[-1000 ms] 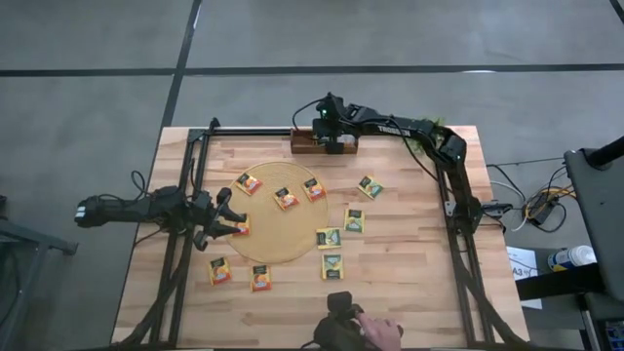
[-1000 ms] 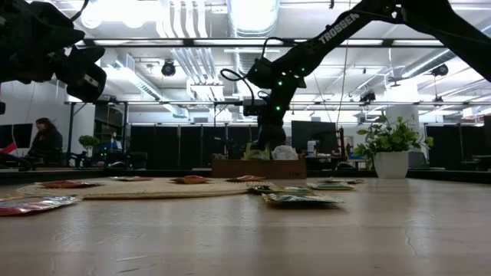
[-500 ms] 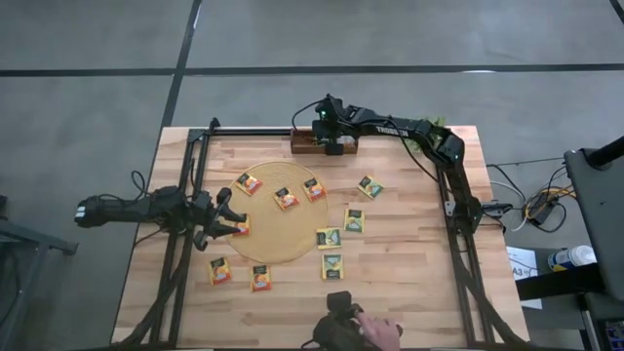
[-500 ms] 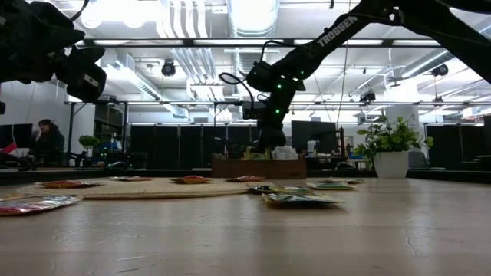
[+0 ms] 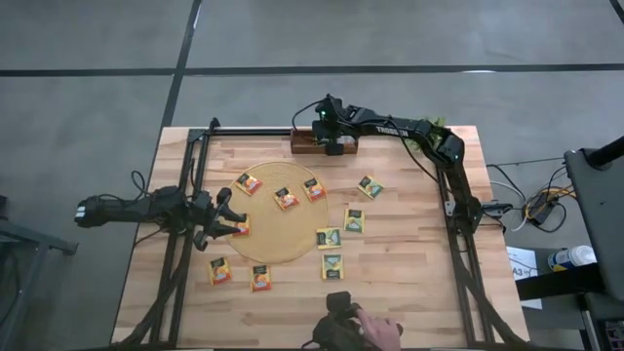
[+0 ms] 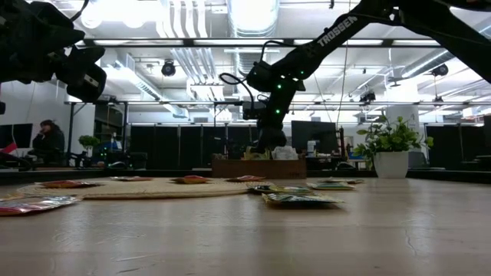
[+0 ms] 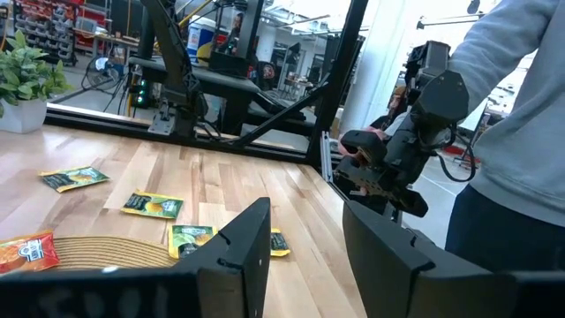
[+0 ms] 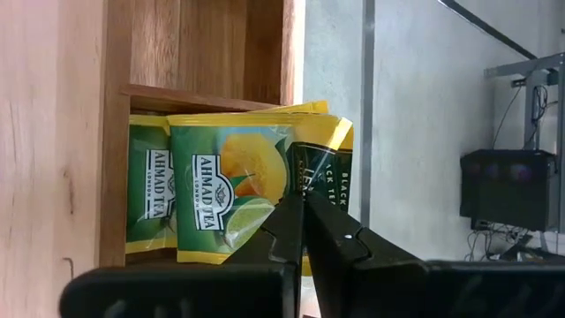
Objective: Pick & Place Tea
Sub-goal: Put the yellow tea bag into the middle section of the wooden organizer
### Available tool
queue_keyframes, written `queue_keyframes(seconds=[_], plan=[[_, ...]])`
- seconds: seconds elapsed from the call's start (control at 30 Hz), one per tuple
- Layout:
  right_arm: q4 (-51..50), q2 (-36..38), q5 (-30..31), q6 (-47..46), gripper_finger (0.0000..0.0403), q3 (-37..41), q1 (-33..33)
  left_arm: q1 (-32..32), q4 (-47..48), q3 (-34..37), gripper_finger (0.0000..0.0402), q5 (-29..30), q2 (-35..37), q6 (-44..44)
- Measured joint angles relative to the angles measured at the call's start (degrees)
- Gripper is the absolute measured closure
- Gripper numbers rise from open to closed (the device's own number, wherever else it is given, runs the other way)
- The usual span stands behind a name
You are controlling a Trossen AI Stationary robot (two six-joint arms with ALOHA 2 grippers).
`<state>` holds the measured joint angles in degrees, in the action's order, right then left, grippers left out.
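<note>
Seeing sachets (image 5: 331, 265) strewn across the near table w/ more on the round mat (image 5: 276, 226); my left gripper (image 5: 232, 222) hangs open at the mat's edge; at the far tray (image 8: 115, 159), my right gripper (image 8: 304, 231) sits pinched on a green-yellow sachet (image 8: 231, 193).

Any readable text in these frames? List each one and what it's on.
"AHMAD TEA": green-yellow sachet in the wooden tray, at the right gripper.
"BLACK": partly hidden sachet behind.
"TROSSEN": right arm.
Print on the sachets on the table: too small.
</note>
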<state>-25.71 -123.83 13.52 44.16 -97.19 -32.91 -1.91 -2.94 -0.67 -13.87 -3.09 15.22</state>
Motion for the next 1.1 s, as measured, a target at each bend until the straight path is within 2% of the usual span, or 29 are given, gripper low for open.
queue_keyframes(seconds=[0.2, 0.7, 0.93, 1.1], plan=[[-0.8, 0.0, 0.2, -0.6, 0.0354, 0.0, 0.0, 0.0, 0.0, 0.0, 0.0264, 0.0, 0.0, 0.0], [-0.9, 0.8, 0.2, -2.6, 0.0215, 0.0, 0.0, 0.0, 0.0, 0.0, 0.0264, 0.0, 0.0, 0.0], [-0.6, 2.6, 0.6, -1.4, 0.0178, 0.0, 0.0, 0.0, 0.0, 0.0, 0.0264, 0.0, 0.0, 0.0], [-0.9, 4.0, 5.0, -1.4, 0.0166, 0.0, 0.0, 0.0, 0.0, 0.0, 0.0264, 0.0, 0.0, 0.0]])
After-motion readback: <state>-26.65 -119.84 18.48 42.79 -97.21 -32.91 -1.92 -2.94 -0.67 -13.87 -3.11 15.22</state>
